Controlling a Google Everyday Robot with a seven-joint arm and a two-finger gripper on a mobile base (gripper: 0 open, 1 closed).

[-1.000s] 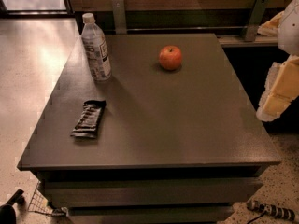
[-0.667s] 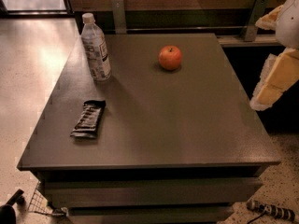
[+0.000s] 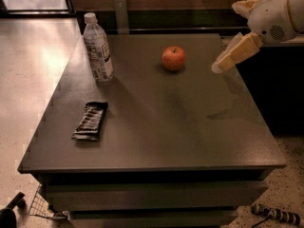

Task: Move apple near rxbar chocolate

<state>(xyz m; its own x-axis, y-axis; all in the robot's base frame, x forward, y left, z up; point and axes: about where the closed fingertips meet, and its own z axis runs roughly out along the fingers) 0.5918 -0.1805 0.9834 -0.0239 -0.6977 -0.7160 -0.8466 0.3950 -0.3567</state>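
A clear water bottle (image 3: 98,49) with a white cap stands upright near the far left corner of a dark table (image 3: 156,127). Pale speckled floor (image 3: 28,80) spreads to the left, bright with glare. A striped cable (image 3: 278,215) lies at the lower right. The gripper (image 3: 224,37) hangs over the table's far right edge.

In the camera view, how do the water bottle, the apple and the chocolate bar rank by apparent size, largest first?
1. water bottle
2. rxbar chocolate, nearer the camera, so its lead over the apple is unsure
3. apple
The hand hovers right of the apple, above the right side of the table.
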